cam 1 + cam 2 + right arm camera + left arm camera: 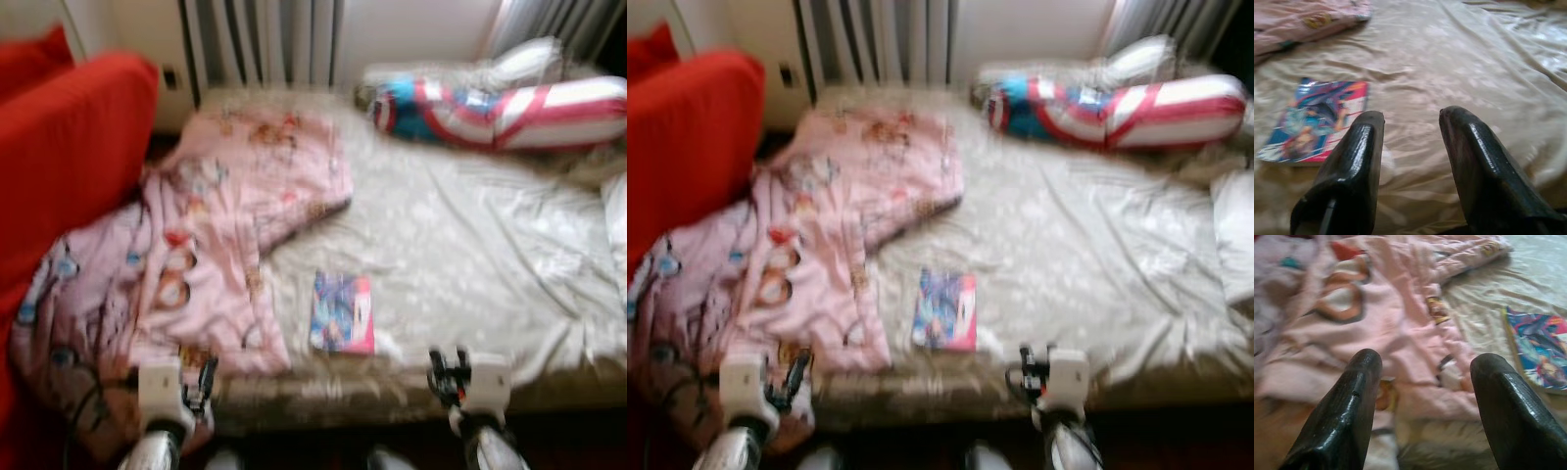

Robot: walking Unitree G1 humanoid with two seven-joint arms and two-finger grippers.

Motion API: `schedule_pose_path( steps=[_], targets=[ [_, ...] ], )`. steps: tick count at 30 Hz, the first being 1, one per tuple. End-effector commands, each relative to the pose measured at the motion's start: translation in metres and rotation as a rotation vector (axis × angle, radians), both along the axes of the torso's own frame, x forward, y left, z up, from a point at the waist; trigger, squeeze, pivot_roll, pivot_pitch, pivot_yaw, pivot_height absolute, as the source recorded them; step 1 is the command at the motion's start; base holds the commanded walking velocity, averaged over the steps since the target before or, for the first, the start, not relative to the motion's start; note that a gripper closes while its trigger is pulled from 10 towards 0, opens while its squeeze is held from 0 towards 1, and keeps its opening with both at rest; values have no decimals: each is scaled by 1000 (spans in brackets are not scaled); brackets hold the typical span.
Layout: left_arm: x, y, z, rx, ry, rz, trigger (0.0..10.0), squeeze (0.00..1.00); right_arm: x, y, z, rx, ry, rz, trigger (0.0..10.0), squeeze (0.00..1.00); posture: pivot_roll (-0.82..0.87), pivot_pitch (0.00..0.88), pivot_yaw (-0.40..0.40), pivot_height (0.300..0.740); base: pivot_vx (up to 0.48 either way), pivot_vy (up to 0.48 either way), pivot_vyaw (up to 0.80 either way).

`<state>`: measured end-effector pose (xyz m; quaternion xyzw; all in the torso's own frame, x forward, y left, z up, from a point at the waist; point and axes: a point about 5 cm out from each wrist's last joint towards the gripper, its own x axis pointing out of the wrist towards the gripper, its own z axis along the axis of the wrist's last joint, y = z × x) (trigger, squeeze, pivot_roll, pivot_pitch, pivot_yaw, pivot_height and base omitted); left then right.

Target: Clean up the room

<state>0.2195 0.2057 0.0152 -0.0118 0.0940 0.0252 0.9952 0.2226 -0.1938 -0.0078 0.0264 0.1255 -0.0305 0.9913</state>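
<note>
You face the bed (470, 245): the pink blanket (196, 255) is bunched on its left half, and the book (342, 313) lies near the front edge. Your left gripper (1422, 401) is spread wide, your right gripper (1410, 161) narrower; both are empty. Grab the book and you'll likely pinch loose sheet too.

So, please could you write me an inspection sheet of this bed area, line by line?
Surface: bed sheet, pale and wrinkled.
Job's things: pink blanket bunched over the bed's left side; book flat near the front edge.
Clutter: striped bolster pillow at the far end.
Grippers: left gripper open above the blanket edge; right gripper open above bare sheet, right of the book.
Cables: dark cable near the left arm.
Surroundings: red sofa on the left; grey curtains behind.
</note>
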Motion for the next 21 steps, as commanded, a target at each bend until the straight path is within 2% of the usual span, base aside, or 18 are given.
schedule_pose_path(
  steps=[1,13,21],
  targets=[
    [-1,-5,-3,-9,6,-19,10000,0,-3,-4,-3,6,13,-22,10000,0,-118,72,-74,647,364,0,0],
    [0,-6,-4,-8,5,-23,10000,0,-2,-4,-3,-1,24,-14,10000,0,-119,73,-74,647,360,0,0],
    [6,-10,1,-15,-27,-33,10000,0,8,1,-1,-4,22,26,10000,0,-123,82,-77,647,0,0,0]
  ],
)
